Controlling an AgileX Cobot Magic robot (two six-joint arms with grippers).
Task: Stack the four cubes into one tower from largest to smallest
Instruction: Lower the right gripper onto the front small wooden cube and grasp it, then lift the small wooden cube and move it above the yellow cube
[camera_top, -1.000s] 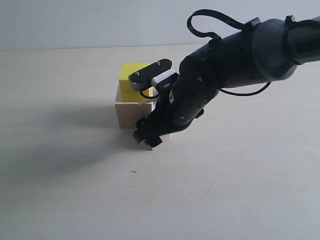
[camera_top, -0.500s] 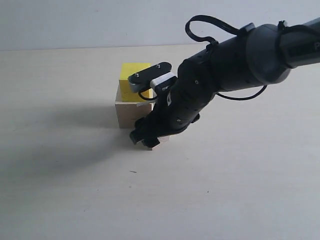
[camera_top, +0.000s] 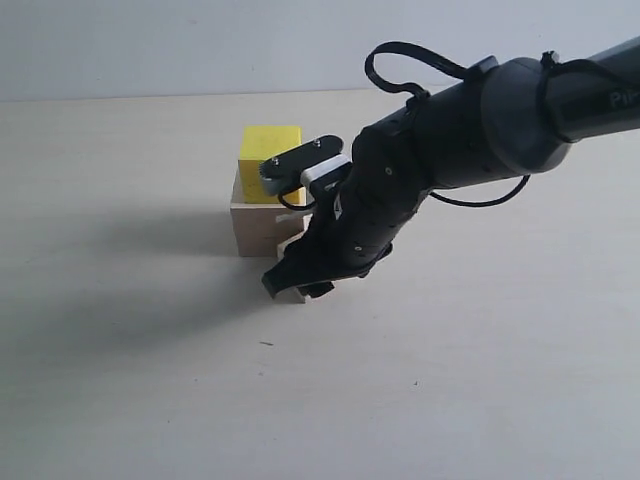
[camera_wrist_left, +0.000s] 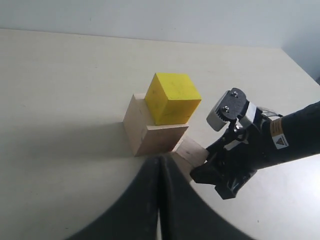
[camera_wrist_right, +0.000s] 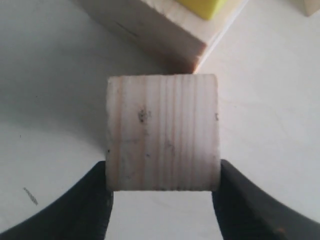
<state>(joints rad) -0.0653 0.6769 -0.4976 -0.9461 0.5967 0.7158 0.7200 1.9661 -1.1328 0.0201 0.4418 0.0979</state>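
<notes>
Item: small plain wood cube (camera_wrist_right: 162, 132), clamped between my right jaws across two opposite faces, just beside the large pale wood cube (camera_top: 258, 228) carrying the bright yellow cube (camera_top: 270, 150). Likely light, rigid, smooth-sided; hold mid-face, squarely. My left jaws: closed, empty.

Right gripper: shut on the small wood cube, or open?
Shut on it. In the right wrist view both jaws of the right gripper press opposite sides of the small wood cube.

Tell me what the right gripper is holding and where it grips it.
The right gripper holds the small wood cube, pinched at two opposite side faces.
</notes>
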